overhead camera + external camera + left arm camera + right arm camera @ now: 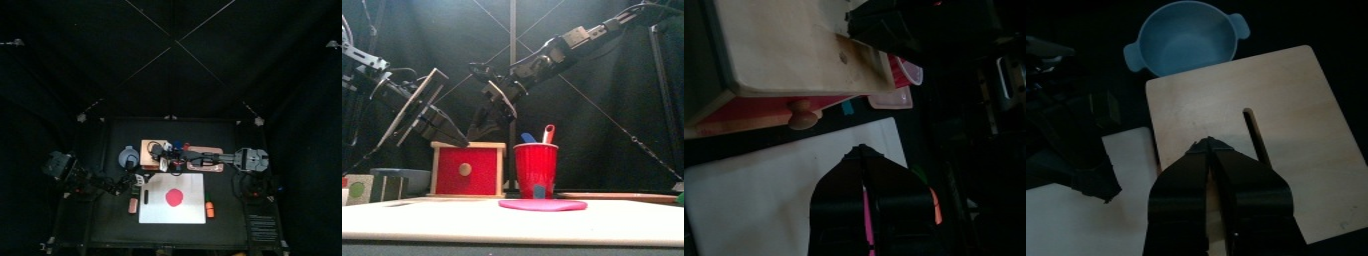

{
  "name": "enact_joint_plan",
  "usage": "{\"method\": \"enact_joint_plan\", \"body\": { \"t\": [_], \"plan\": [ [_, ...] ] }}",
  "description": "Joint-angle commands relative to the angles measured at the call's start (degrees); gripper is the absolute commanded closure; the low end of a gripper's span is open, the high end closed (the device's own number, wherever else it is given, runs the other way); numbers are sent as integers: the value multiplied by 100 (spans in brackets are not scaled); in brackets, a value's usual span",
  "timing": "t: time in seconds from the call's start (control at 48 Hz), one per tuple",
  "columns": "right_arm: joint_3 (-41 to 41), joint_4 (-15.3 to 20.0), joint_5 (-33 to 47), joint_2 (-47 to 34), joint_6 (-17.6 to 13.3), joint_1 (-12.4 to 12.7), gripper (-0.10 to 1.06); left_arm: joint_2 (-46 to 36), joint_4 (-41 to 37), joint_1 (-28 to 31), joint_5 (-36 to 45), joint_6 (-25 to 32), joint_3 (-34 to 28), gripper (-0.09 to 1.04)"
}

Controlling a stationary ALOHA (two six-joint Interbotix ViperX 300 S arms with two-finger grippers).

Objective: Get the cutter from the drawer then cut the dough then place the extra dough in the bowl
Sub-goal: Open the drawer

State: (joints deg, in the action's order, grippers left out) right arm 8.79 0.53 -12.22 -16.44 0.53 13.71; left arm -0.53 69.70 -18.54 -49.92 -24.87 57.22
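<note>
- Dough disc (543, 205), flat and pink-red, lies nearest on the white board (422, 225), below both end effectors;
- red cup (536, 170) behind it holds a blue knife (528, 138) and a red knife (548, 133);
- wooden box (1253, 100) sits under the right end effector (1207, 143), jaws pressed together; blue-grey bowl (1184, 38) just beyond its tips;
- left end effector (858, 150), pinched narrow, slants down over the board, pointing at the closed red drawer front (778, 108).
</note>
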Motion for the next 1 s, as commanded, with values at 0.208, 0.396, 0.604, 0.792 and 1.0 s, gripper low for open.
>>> {"method": "enact_joint_plan", "body": {
  "t": [0.208, 0.396, 0.604, 0.792, 1.0],
  "plan": [
    [-9, 9, -105, 97, 9, 0, 94, -35, -114, 0, -53, -35, -70, 45],
    [53, 0, -202, 88, 9, -9, 94, -9, -70, 70, -44, -44, -62, 22],
    [70, -9, -220, 79, 9, -35, 94, 79, 53, 281, 44, -44, -97, 9],
    [70, -9, -255, 79, 9, -62, 94, 97, 299, 457, 149, -44, -79, 10],
    [70, -18, -255, 53, 0, -79, 94, 211, 439, 492, 264, -35, -79, 10]
  ]
}}
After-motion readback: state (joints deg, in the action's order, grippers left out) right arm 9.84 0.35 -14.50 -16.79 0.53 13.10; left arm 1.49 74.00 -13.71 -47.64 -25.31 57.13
